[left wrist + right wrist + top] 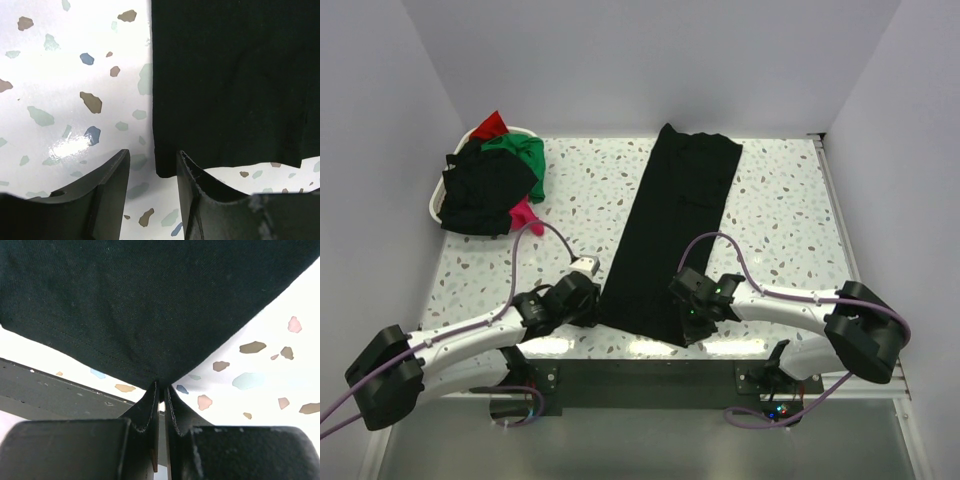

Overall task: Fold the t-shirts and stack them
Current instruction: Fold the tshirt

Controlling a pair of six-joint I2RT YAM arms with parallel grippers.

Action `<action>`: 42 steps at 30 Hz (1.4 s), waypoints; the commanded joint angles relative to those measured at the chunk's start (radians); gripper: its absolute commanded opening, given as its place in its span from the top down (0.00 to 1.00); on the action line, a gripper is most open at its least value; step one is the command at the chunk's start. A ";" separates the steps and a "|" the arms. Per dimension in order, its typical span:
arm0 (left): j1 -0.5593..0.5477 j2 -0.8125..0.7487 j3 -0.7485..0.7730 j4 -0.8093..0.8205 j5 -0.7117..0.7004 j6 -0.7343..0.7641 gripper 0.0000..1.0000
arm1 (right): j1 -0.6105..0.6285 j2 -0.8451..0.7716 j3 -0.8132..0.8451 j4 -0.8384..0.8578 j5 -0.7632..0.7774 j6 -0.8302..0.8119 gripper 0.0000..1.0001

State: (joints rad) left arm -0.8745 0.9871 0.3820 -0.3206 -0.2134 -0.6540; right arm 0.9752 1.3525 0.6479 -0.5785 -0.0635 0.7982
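Where the right gripper (161, 385) pinches, one black t-shirt (675, 230) lies folded.

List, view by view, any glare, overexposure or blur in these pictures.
Top external: light strips glare off the near edge of the table; the black t-shirt is a nearly featureless dark shape. Left wrist: one bright reflection on the table beside the shirt. Right wrist: the table is blown out white at right, yet the shirt's weave shows.
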 commanded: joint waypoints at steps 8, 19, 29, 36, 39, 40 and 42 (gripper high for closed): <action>-0.006 0.007 0.014 0.034 0.042 0.005 0.66 | 0.003 -0.006 -0.025 -0.026 0.059 0.018 0.95; -0.008 0.033 0.000 0.069 0.106 0.028 0.72 | 0.003 -0.015 -0.025 -0.023 0.060 0.027 0.97; -0.008 0.047 -0.025 0.155 0.124 0.036 1.00 | 0.003 -0.058 -0.022 -0.027 0.087 0.042 1.00; -0.009 0.019 -0.025 0.299 0.043 0.045 1.00 | 0.002 -0.133 0.004 -0.076 0.148 0.052 1.00; -0.009 0.053 0.015 0.340 0.005 0.063 1.00 | 0.002 -0.147 0.038 -0.107 0.203 0.041 1.00; -0.009 0.061 0.018 0.372 0.005 0.068 1.00 | 0.002 -0.150 0.048 -0.115 0.221 0.035 1.00; -0.008 0.076 0.023 0.411 0.008 0.080 1.00 | 0.000 -0.156 0.074 -0.132 0.273 0.030 1.00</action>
State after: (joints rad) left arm -0.8783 1.0473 0.3592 -0.0463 -0.1627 -0.6151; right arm 0.9752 1.2217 0.6571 -0.6643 0.0959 0.8295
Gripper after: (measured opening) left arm 0.025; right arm 0.065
